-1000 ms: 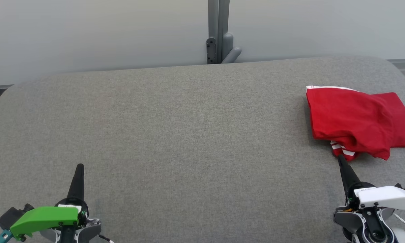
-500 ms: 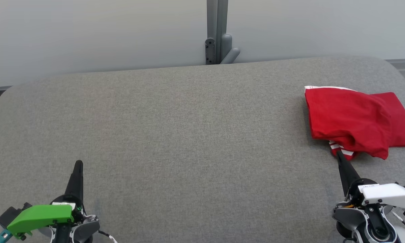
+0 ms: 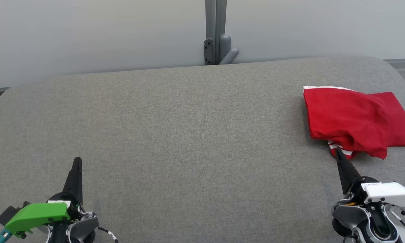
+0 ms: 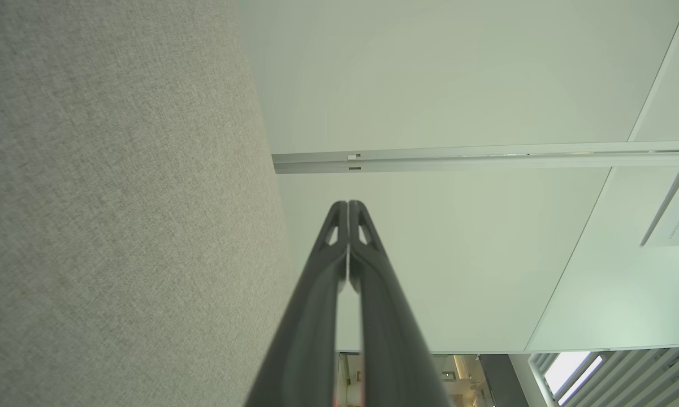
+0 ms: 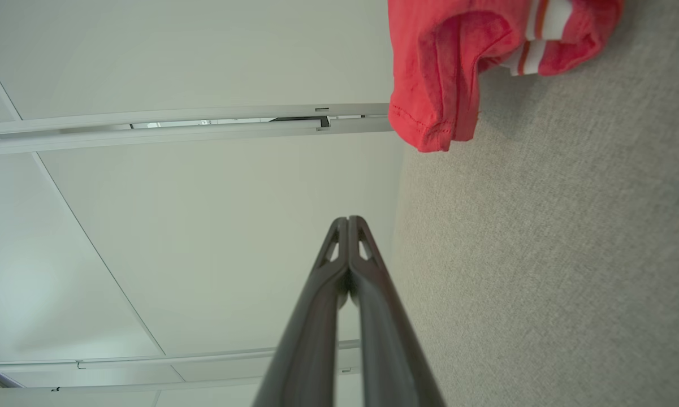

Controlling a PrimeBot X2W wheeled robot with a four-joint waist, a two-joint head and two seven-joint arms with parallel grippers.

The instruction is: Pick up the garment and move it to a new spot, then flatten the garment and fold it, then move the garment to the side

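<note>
The garment (image 3: 354,121) is a red shirt with white stripes, lying folded at the far right of the grey padded table (image 3: 189,135). Its near hem and a striped cuff also show in the right wrist view as the garment (image 5: 458,62). My right gripper (image 3: 338,152) is shut, its tip just short of the garment's near edge, holding nothing. In its own wrist view the right gripper (image 5: 348,219) has both fingers pressed together. My left gripper (image 3: 77,160) stands shut and empty at the lower left, far from the garment; the left gripper (image 4: 347,203) shows its fingers closed.
A grey post with a bracket (image 3: 217,40) stands behind the table's far edge against a pale wall. The table's rounded right corner (image 3: 396,67) lies just beyond the garment. Bare grey surface spreads across the middle and left.
The head view has shifted slightly. Both grippers sit a little higher and farther from the bottom edge than before. The garment has not moved.
</note>
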